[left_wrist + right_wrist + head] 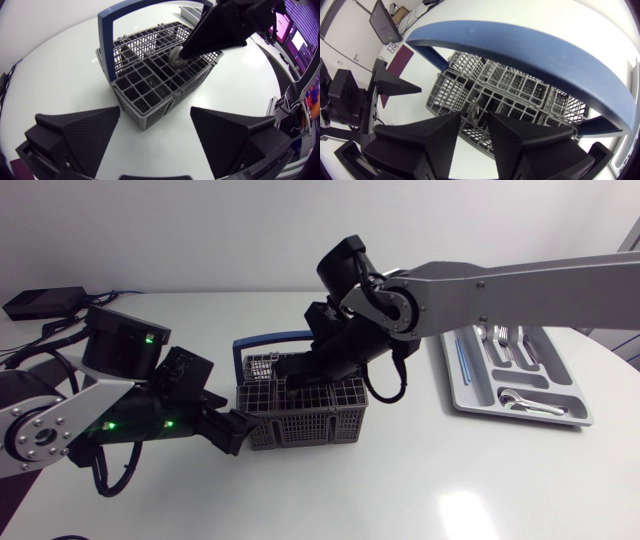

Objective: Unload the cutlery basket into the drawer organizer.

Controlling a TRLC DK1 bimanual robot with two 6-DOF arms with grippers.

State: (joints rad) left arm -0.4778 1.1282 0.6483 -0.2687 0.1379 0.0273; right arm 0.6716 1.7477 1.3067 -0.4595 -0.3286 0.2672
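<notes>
The grey cutlery basket (300,418) with its blue handle (262,338) stands mid-table. My right gripper (296,370) reaches down into it from above. In the right wrist view its fingers (520,145) stand a narrow gap apart, open, with the end of a silver cutlery piece (473,106) between them. The left wrist view shows the same piece (175,57) at the right gripper's tip (181,54). My left gripper (155,117) is wide open and holds nothing, just before the basket's near corner (145,120). The grey drawer organizer (470,385) lies at the right.
The organizer holds forks (503,335) in a far compartment and a spoon (520,402) in the near one. A black box (40,302) and cables lie at the far left. My right arm (520,285) spans the table above the organizer.
</notes>
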